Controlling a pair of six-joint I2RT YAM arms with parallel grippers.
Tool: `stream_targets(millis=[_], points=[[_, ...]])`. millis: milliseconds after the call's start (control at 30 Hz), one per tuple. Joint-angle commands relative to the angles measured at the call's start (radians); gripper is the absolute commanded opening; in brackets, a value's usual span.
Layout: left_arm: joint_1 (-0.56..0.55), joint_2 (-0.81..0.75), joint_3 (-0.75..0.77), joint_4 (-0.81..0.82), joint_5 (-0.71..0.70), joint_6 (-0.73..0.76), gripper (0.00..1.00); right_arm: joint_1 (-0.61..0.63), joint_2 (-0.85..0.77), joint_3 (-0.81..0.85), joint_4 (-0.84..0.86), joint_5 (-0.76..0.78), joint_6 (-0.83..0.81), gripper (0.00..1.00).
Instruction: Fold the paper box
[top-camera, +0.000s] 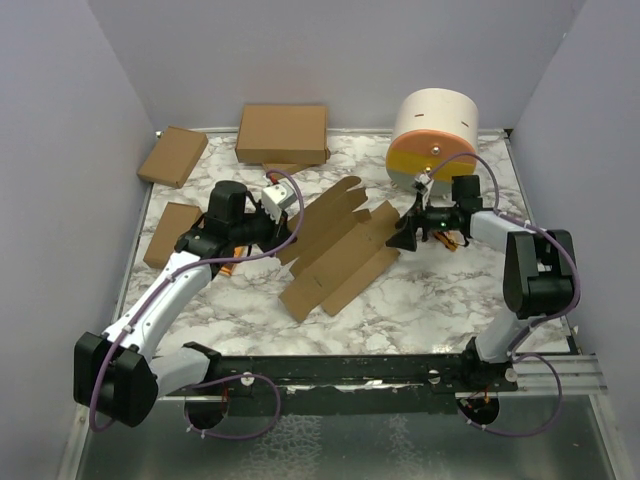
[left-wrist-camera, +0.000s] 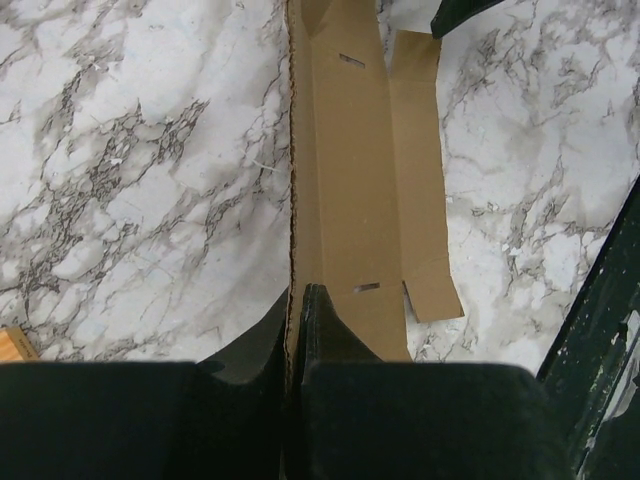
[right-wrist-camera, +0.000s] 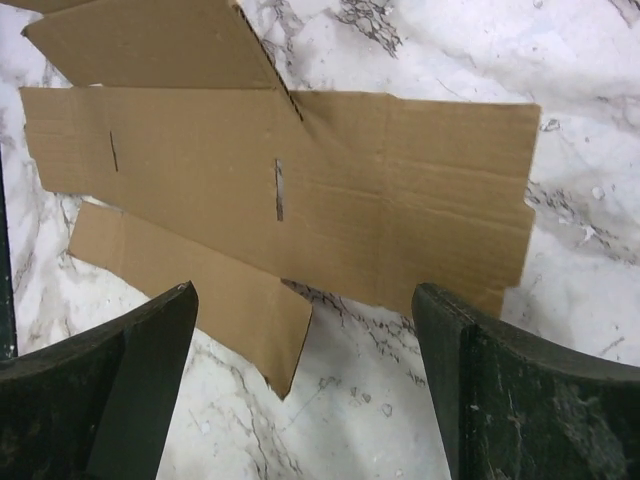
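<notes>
Pinching paper box (top-camera: 335, 255) edge w/ L gripper (left-wrist-camera: 296, 300), R gripper (right-wrist-camera: 305, 295) jaws apart

Soft, even light falls from above. The marble tabletop (top-camera: 430, 300) around the paper box (top-camera: 335, 255) is bright, without hard glare. Only thin, faint shadows hug the paper box's edges. In the 2 wrist views its cardboard is sharp, while the black fingers of the left gripper (left-wrist-camera: 298, 292) and right gripper (right-wrist-camera: 302, 292) look nearly featureless.

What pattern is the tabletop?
The tabletop is white marble with grey veining, clearest in the left wrist view.
</notes>
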Motion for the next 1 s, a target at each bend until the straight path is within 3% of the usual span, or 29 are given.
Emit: stream_targets(millis=[0, 533, 700, 800, 900, 967], points=[[0.011, -0.003, 0.004, 0.053, 0.049, -0.008, 0.00, 0.053, 0.018, 0.070, -0.066, 0.146, 0.019, 0.87], [0.031, 0.012, -0.001, 0.060, 0.052, -0.018, 0.00, 0.117, 0.038, 0.102, -0.208, 0.241, -0.095, 0.41], [0.040, 0.016, -0.002, 0.062, 0.047, -0.026, 0.00, 0.128, 0.017, 0.100, -0.218, 0.247, -0.101, 0.36], [0.043, 0.022, 0.001, 0.065, 0.038, -0.041, 0.00, 0.141, 0.011, 0.101, -0.227, 0.255, -0.112, 0.27], [0.047, 0.026, 0.005, 0.068, 0.023, -0.079, 0.00, 0.174, -0.005, 0.106, -0.228, 0.304, -0.118, 0.14], [0.049, 0.031, 0.007, 0.072, 0.020, -0.102, 0.00, 0.217, -0.022, 0.109, -0.215, 0.372, -0.122, 0.11]])
